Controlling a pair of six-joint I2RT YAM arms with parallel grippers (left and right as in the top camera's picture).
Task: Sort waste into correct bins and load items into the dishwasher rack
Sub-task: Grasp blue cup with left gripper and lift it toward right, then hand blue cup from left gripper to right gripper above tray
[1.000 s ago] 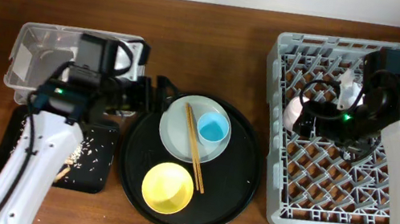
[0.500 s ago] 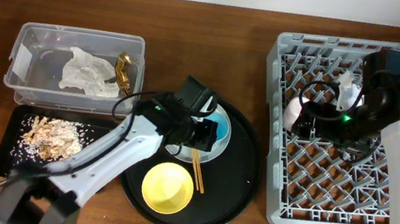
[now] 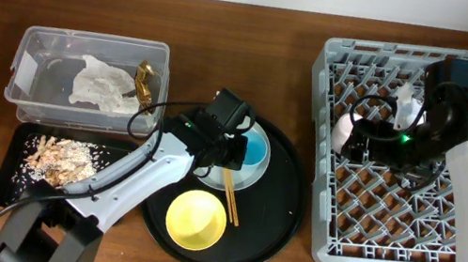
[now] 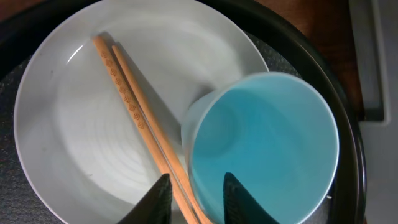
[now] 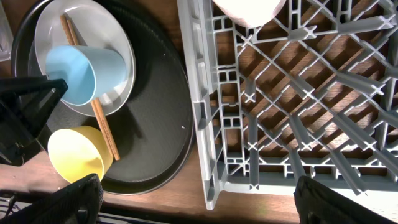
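The light-blue cup (image 4: pixel 267 143) stands on the pale plate (image 4: pixel 74 124), beside the brown chopsticks (image 4: pixel 124 93) that lie across it. My left gripper (image 4: pixel 196 196) is down on the cup (image 3: pixel 257 149). Its jaws have closed in across the rim, one finger inside the cup and the other outside above the chopsticks. The yellow bowl (image 3: pixel 196 218) sits in front of the plate. My right gripper (image 5: pixel 205 202) hangs wide open over the front left edge of the grey rack (image 5: pixel 205 124), holding nothing. A pink cup (image 3: pixel 345 131) is in the rack (image 3: pixel 314 249).
Plate and bowl rest on a large round black tray (image 3: pixel 283 206). At the left, a clear tub (image 3: pixel 28 49) holds a white tissue (image 3: pixel 99 85) and a gold wrapper (image 3: pixel 142 82). A shallow black tray (image 3: pixel 5 190) in front of it holds beige scraps (image 3: pixel 62 159).
My left arm swung right from over the clear tub to the plate, and its jaws narrowed around the blue cup's rim. The right arm has stayed still.
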